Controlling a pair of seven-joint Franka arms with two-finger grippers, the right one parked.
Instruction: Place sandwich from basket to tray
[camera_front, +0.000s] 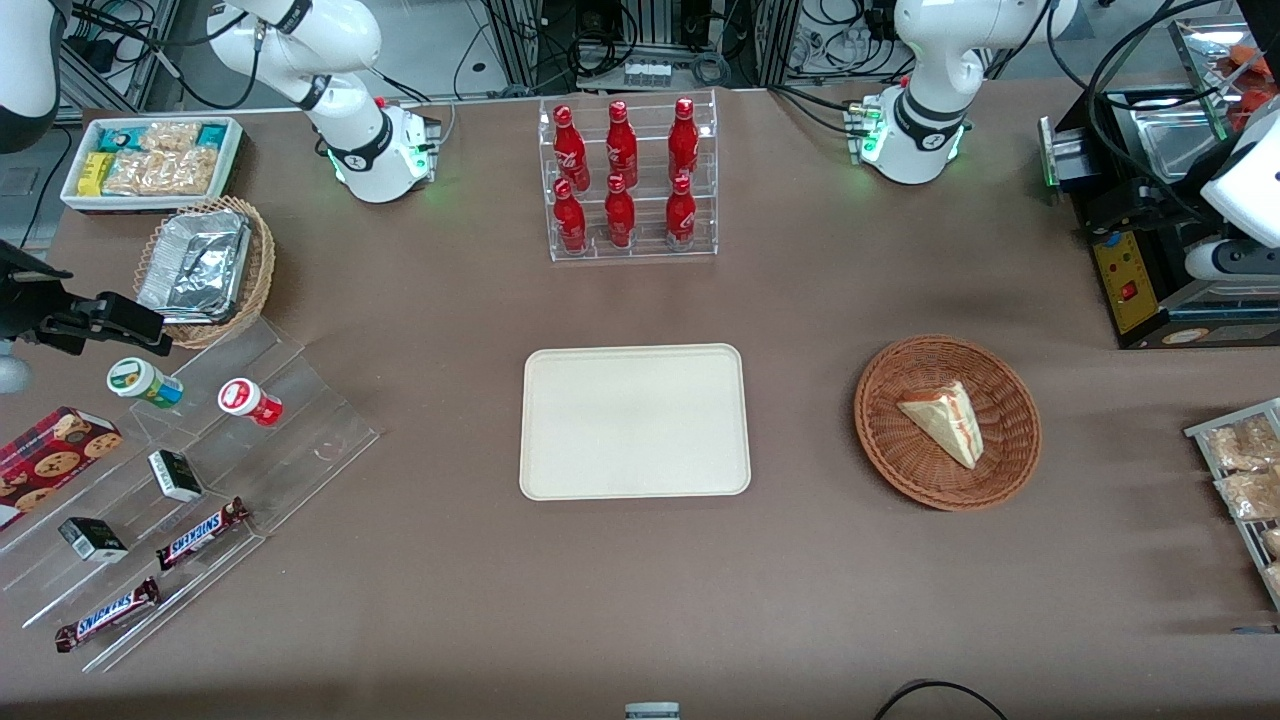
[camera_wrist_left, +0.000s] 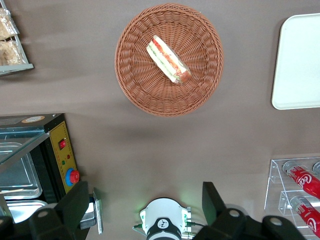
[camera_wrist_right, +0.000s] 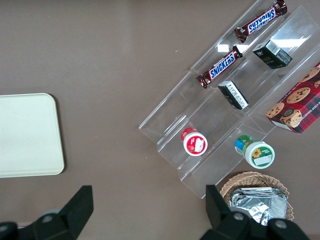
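The sandwich (camera_front: 945, 420) (camera_wrist_left: 168, 60), a white-bread wedge with red and green filling along its edge, lies in the middle of the reddish-brown wicker basket (camera_front: 890, 450) (camera_wrist_left: 135, 85). The cream tray (camera_front: 635, 420) (camera_wrist_left: 300, 60) (camera_wrist_right: 27, 135) lies flat beside the basket, toward the parked arm's end, with nothing on it. My left gripper (camera_wrist_left: 145, 189) hangs high over the table, open, its dark fingers (camera_wrist_left: 75, 205) wide apart with nothing between them. It is well clear of the basket, over the stretch of table between the basket and its arm's white base (camera_front: 915, 135) (camera_wrist_left: 162, 222).
An acrylic rack of red bottles (camera_front: 625, 180) (camera_wrist_left: 300, 182) stands farther from the front camera than the tray. A black machine with a yellow panel (camera_front: 1140, 270) (camera_wrist_left: 60, 150) and a rack of snack bags (camera_front: 1240, 470) (camera_wrist_left: 10, 40) flank the basket at the working arm's end.
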